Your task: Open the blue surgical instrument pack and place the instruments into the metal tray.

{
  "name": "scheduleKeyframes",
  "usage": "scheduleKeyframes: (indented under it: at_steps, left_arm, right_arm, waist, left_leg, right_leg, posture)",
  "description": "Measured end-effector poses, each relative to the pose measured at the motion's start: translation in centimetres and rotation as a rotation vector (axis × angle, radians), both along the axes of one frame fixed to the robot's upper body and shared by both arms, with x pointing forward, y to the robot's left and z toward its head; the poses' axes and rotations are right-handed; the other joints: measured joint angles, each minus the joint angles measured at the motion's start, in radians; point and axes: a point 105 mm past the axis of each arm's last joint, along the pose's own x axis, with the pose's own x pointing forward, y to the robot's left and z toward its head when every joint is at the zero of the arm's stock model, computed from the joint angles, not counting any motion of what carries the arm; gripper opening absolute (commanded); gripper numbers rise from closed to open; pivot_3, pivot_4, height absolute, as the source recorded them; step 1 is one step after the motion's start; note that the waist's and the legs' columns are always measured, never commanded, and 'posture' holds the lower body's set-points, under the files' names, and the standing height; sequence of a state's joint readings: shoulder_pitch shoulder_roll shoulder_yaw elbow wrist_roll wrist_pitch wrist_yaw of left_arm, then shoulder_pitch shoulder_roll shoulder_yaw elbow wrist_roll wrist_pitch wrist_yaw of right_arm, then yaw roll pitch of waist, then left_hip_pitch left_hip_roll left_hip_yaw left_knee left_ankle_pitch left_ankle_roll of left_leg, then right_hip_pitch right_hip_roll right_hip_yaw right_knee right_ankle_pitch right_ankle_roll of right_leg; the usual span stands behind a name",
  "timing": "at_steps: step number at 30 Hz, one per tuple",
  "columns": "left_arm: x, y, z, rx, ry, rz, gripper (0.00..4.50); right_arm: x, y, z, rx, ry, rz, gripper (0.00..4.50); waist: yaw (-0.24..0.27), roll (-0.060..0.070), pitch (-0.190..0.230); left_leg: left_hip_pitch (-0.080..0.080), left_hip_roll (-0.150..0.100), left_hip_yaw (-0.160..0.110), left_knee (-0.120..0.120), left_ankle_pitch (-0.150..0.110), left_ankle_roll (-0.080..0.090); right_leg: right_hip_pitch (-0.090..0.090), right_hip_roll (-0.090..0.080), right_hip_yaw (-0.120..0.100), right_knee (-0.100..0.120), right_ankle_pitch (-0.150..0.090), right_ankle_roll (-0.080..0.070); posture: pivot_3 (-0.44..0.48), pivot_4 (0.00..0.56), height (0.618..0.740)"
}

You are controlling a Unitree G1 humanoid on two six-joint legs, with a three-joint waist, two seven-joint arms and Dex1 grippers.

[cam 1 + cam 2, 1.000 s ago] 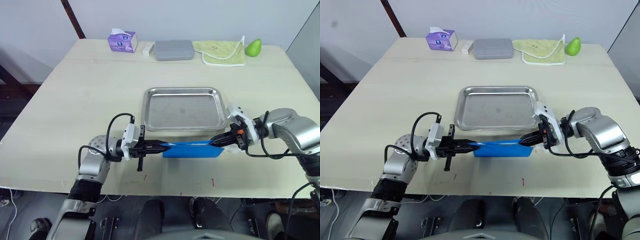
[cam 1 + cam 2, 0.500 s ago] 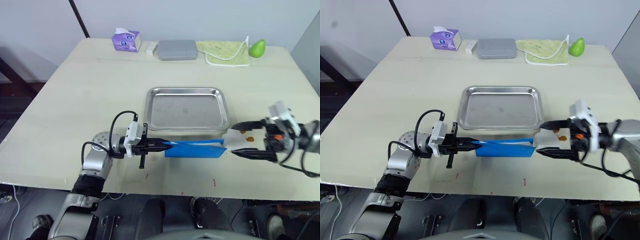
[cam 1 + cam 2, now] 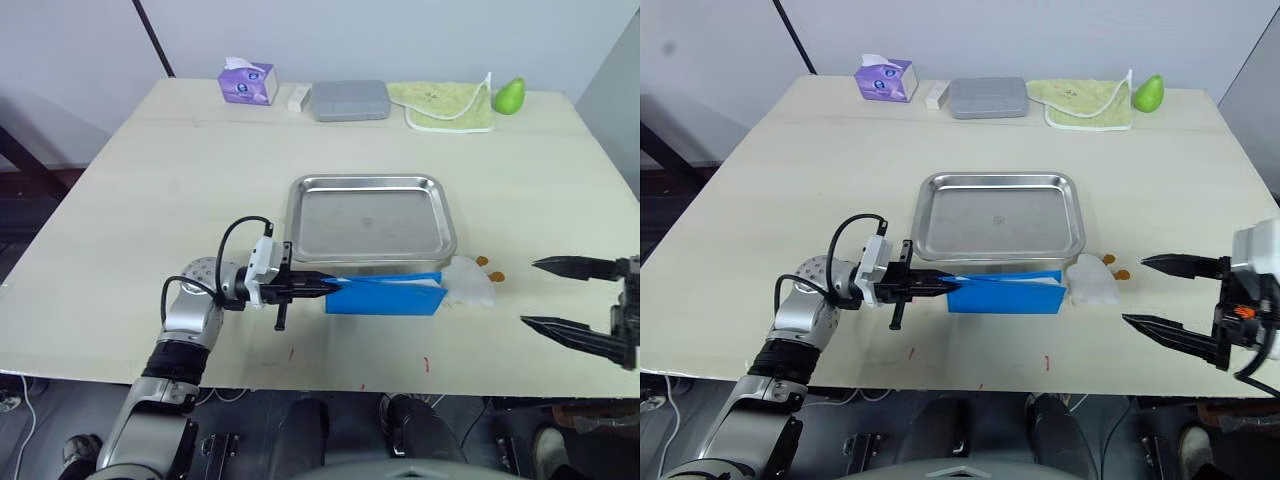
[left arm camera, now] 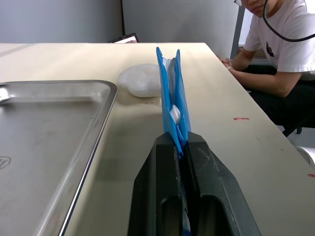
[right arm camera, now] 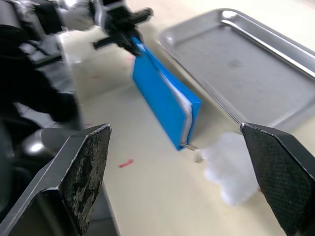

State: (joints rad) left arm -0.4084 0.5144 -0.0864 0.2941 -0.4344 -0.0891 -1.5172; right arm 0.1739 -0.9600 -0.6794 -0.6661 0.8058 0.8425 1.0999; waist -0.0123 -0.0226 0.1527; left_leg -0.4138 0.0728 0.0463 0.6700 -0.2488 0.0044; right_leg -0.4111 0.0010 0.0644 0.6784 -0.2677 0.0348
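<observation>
The left gripper [image 3: 318, 287] is closed on the left end of the blue pack [image 3: 385, 294], and we see its two black fingers [image 4: 205, 187] pressing the blue edge between them. The pack stands on its long edge on the table [image 3: 150, 200], just in front of the tray's near rim, and some pale layers show inside at its right end. The right gripper [image 3: 1160, 292] hangs wide open near the right edge of the table, well apart from the pack. Between them lies a white wad [image 3: 470, 281] with small orange spots beside it. Behind the pack we find the tray [image 3: 370, 220], with nothing in it. At the far edge stand a purple tissue box [image 3: 246, 82], a grey box [image 3: 349, 100], a green cloth [image 3: 445, 103] and a green pear [image 3: 509, 96].
</observation>
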Motion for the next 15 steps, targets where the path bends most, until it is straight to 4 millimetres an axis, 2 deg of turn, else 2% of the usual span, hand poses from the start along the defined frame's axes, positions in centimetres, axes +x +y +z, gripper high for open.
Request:
scheduleKeyframes:
  at_steps: [2, 5, 7, 8, 11, 14, 15]
  left_arm:
    - [0.0, -0.1, 0.0, 0.001, 0.004, 0.0, 0.0]
    - [-0.1, -0.1, 0.0, -0.002, 0.009, 0.003, 0.0]
    - [-0.1, -0.1, 0.1, 0.0, 0.005, 0.003, 0.0]
    - [-0.2, -0.2, 0.1, 0.002, 0.002, 0.004, 0.0]
    - [-0.4, -0.4, 0.0, 0.0, 0.002, 0.0, 0.0]
    - [-0.3, -0.5, 0.1, 0.001, -0.001, 0.006, 0.0]
    - [-0.3, -0.5, 0.1, 0.001, -0.002, 0.007, 0.0]
  right_arm:
    - [2.2, -0.1, -2.1, -0.049, 0.016, -0.066, 4.41]
    - [4.1, -0.3, -4.4, -0.092, 0.049, -0.115, 4.41]
    - [5.5, 0.0, -5.2, -0.093, 0.045, -0.129, 4.41]
    - [6.7, 0.4, -6.3, -0.109, 0.055, -0.132, 4.41]
    - [8.2, 0.7, -8.7, -0.167, 0.11, -0.145, 4.41]
    - [9.4, 0.8, -9.7, -0.194, 0.133, -0.152, 3.5]
    - [9.4, 0.8, -9.7, -0.194, 0.133, -0.152, 3.35]
  waist:
    - [-0.002, -0.001, 0.0]
    - [0.0, 0.0, 0.0]
    - [0.0, 0.0, 0.0]
    - [-0.003, 0.0, 0.0]
    - [0.001, 0.0, 0.0]
    - [0.001, 0.0, 0.0]
    - [0.001, 0.0, 0.0]
  left_leg:
    - [0.0, 0.0, 0.001, 0.0, 0.0, 0.0]
    - [0.0, 0.0, 0.001, 0.0, 0.0, 0.0]
    - [0.0, 0.0, 0.001, 0.0, 0.0, 0.0]
    - [0.0, 0.0, 0.001, 0.0, 0.0, 0.0]
    - [-0.001, 0.0, 0.001, 0.0, 0.0, 0.0]
    - [-0.001, 0.0, 0.001, 0.0, 0.0, 0.0]
    - [-0.001, 0.0, 0.001, 0.0, 0.0, 0.0]
  right_leg:
    - [0.0, 0.0, 0.001, 0.0, 0.0, 0.0]
    - [-0.001, 0.0, 0.001, 0.0, 0.0, 0.0]
    - [-0.001, 0.0, 0.001, 0.0, 0.0, 0.0]
    - [-0.001, 0.0, 0.001, 0.0, 0.0, 0.0]
    - [-0.001, 0.0, 0.001, 0.0, 0.0, 0.0]
    - [-0.001, 0.0, 0.001, 0.0, 0.0, 0.0]
    - [-0.001, 0.0, 0.001, 0.0, 0.0, 0.0]
  posture:
    - [0.0, 0.15, 0.74]
    - [0.0, 0.15, 0.74]
    - [0.0, 0.15, 0.74]
    - [0.0, 0.15, 0.74]
    - [0.0, 0.15, 0.74]
    - [0.0, 0.15, 0.74]
    - [0.0, 0.15, 0.74]
